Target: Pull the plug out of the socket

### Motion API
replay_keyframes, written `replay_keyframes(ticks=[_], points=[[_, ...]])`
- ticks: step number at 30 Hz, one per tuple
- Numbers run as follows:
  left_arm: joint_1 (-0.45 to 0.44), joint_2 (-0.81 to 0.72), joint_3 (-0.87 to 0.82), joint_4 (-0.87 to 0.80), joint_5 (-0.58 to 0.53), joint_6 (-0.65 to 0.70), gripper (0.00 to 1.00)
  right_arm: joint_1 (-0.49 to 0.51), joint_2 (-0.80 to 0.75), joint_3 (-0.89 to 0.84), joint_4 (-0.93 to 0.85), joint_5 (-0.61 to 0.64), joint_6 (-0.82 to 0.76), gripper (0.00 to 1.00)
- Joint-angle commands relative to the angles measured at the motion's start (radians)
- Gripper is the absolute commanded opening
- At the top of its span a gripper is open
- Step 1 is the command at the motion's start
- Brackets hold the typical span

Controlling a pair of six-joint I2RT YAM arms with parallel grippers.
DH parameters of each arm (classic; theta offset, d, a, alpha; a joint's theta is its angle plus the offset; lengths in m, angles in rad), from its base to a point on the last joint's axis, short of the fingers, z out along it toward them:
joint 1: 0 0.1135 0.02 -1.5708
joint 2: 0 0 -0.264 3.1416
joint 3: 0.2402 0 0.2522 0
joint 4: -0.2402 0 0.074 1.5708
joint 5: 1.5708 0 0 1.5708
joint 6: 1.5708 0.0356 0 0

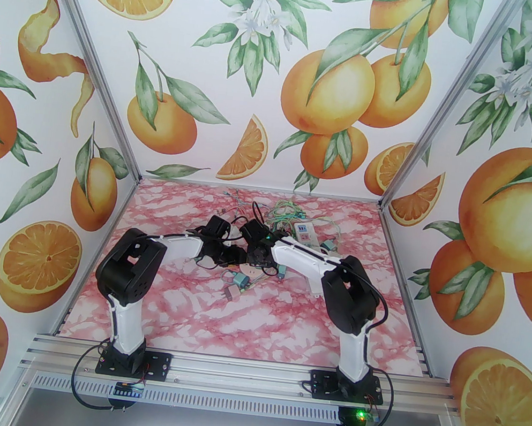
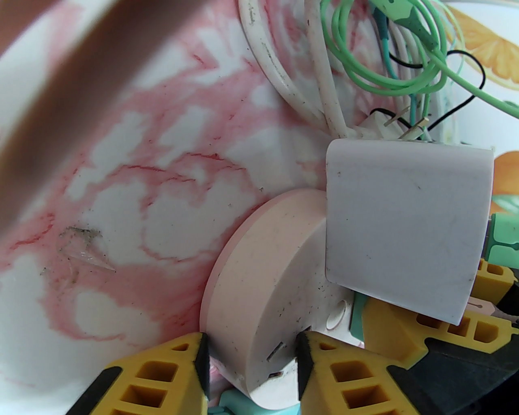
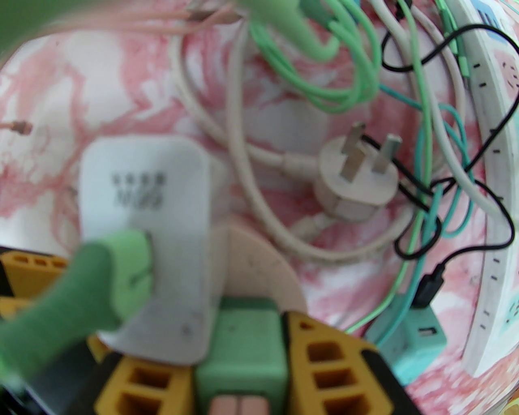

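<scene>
A pink round socket (image 2: 259, 275) lies on the marbled table, and my left gripper (image 2: 251, 360) is shut on its rim, one yellow finger on each side. A white adapter block (image 2: 405, 227) stands on the socket's face. In the right wrist view a green plug (image 3: 243, 324) sits against the pink socket (image 3: 263, 267), with my right gripper (image 3: 239, 364) shut on it. Beside it the white adapter (image 3: 146, 227) has a green cable end (image 3: 117, 275) stuck into it. From above, the left gripper (image 1: 235, 257) and the right gripper (image 1: 257, 259) meet at mid-table.
A white power strip (image 1: 304, 232) lies to the right of the grippers among tangled green, white and black cables (image 1: 284, 214). A loose white three-pin plug (image 3: 357, 182) and a teal adapter (image 3: 409, 344) lie close by. Two more plugs (image 1: 239, 282) rest nearer the front.
</scene>
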Motion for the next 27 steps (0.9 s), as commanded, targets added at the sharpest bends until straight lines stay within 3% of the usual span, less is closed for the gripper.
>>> replay_keyframes(ticks=[1,16,27], points=[[-0.033,0.056,0.001,-0.064,-0.073,0.029,0.35,0.005,-0.011,-0.019,0.041,-0.036,-0.002,0.19],[-0.098,0.143,0.021,-0.188,-0.219,0.046,0.32,0.041,0.027,0.082,-0.031,-0.030,-0.013,0.18],[-0.098,0.160,0.022,-0.203,-0.235,0.035,0.32,-0.088,-0.125,-0.090,0.141,-0.195,0.061,0.18]])
